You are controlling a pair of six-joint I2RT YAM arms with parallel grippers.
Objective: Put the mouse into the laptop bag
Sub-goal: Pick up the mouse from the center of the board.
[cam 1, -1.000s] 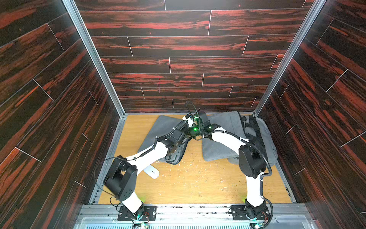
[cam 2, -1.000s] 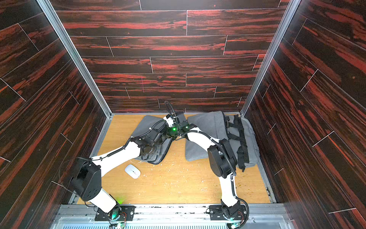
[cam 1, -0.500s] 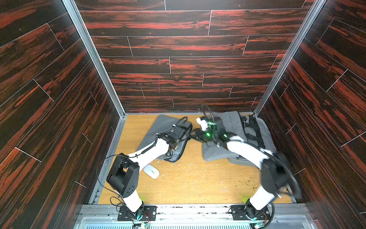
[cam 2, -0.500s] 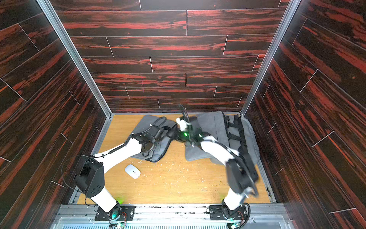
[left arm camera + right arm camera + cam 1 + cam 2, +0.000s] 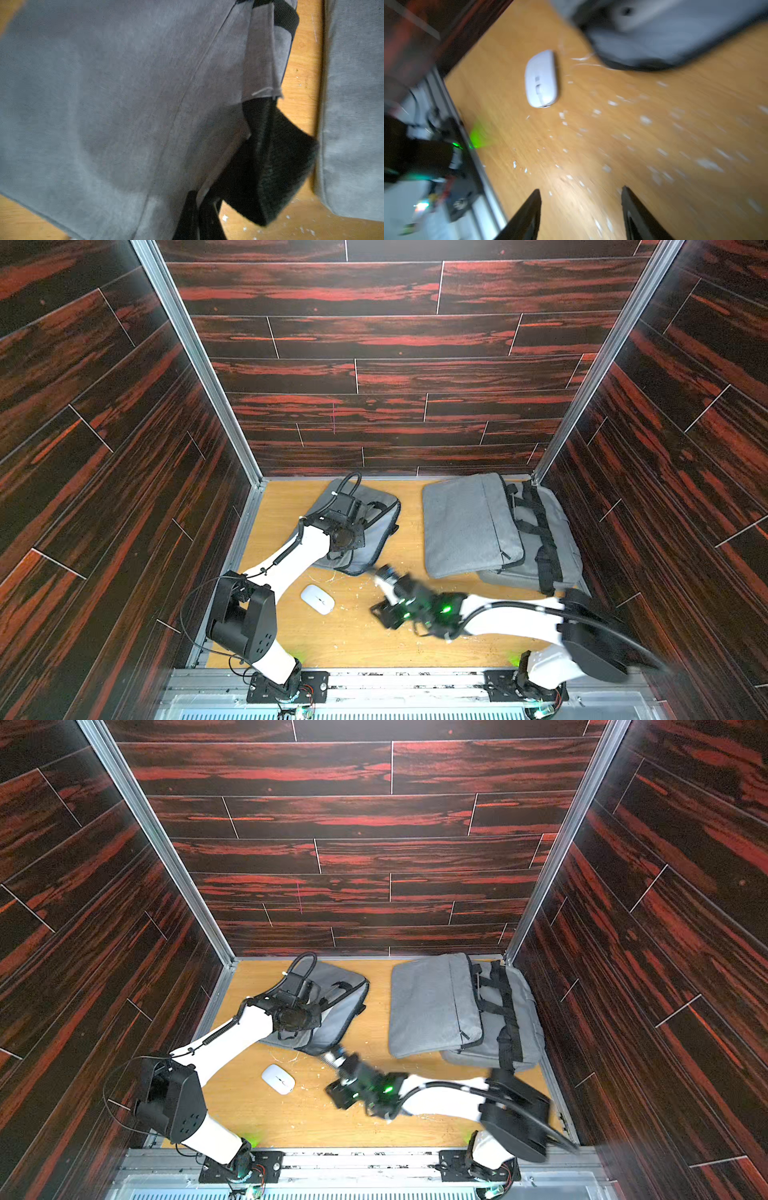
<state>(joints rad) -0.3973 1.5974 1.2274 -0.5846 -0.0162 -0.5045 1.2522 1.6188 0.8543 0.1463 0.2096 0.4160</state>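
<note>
2 grippers over wooden table [image 5: 332, 649]. Pinched shut w/ left gripper [image 5: 201, 199]: edge of grey laptop bag [image 5: 378, 531], fabric caught btwn the fingers, dark pocket mouth gaping just beside in left wrist view. Bag itself flat on table's far-left part. Spread wide w/ nothing btwn the jaws: right gripper [image 5: 581, 189], low over bare wood, badly blurred in both top views. Lying on table outside the bag: white mouse [image 5: 317, 599], near bag's front corner but apart from it, btwn left arm's elbow and right gripper. Same mouse [image 5: 541, 79] straight ahead of the open jaws in right wrist view, clear of them. Scattered on wood round it: white flecks [image 5: 645, 120]. At far right: grey sleeve [image 5: 465, 522] overlapping strap bag [image 5: 557, 526], grey w/ black straps, both well apart from mouse.
</note>
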